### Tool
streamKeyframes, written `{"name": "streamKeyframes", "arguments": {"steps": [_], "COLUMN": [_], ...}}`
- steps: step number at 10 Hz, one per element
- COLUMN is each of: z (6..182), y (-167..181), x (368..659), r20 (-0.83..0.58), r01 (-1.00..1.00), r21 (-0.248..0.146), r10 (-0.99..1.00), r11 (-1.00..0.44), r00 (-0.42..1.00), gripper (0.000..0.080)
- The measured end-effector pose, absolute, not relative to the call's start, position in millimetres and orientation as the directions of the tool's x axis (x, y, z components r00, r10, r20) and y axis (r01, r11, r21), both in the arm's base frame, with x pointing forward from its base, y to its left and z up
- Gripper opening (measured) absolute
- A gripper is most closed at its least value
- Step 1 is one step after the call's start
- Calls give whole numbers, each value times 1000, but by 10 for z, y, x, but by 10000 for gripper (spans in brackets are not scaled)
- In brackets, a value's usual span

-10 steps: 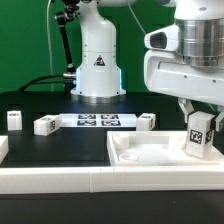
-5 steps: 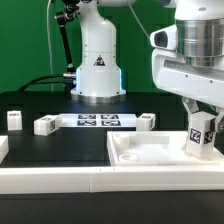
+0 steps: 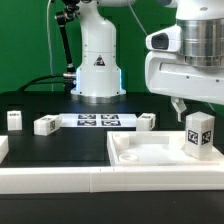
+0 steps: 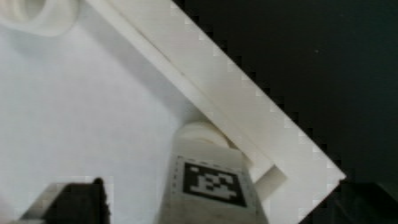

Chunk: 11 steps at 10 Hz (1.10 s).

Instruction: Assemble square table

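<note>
- Square tabletop [image 3: 140, 160] lies near right on the bench [image 3: 60, 145], with one leg [image 3: 200, 135] upright in its near right corner.
- End effector [image 3: 196, 108] straddles that leg, jaws apart, gripping nothing. Recommended: rise vertically to avoid tipping it.
- Loose leg [image 3: 45, 125] lies far left.

Table top in front, loose legs along the back.
The square table top [image 3: 150, 157] sits at the tabletop's [image 3: 60, 146] front corner on the exterior view's right, an upright leg [image 3: 199, 135] standing in it. Behind lies the marker board [image 3: 97, 121], with an outer leg [image 3: 14, 119] and an inner leg [image 3: 45, 125] toward the exterior view's left and a third leg [image 3: 147, 121] just beside its other end.
</note>
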State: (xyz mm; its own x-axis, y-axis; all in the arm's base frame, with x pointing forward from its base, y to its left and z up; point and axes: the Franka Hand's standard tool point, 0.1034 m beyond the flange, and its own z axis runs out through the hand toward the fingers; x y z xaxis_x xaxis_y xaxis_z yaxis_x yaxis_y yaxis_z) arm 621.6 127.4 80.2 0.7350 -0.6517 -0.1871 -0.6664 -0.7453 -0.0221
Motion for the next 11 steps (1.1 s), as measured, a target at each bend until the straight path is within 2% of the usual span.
{"name": "streamKeyframes", "arguments": {"steps": [3, 5, 11], "z": [797, 787, 787], "y": [1273, 1254, 1210], "x": [6214, 6210, 6230], "r20": [-179, -159, -93], "r01": [-492, -265, 167], "r21": [-62, -102, -158], "r10": [-475, -248, 183], "r11": [-869, -959, -973], "r00": [862, 956, 979], "gripper": [649, 649, 649]}}
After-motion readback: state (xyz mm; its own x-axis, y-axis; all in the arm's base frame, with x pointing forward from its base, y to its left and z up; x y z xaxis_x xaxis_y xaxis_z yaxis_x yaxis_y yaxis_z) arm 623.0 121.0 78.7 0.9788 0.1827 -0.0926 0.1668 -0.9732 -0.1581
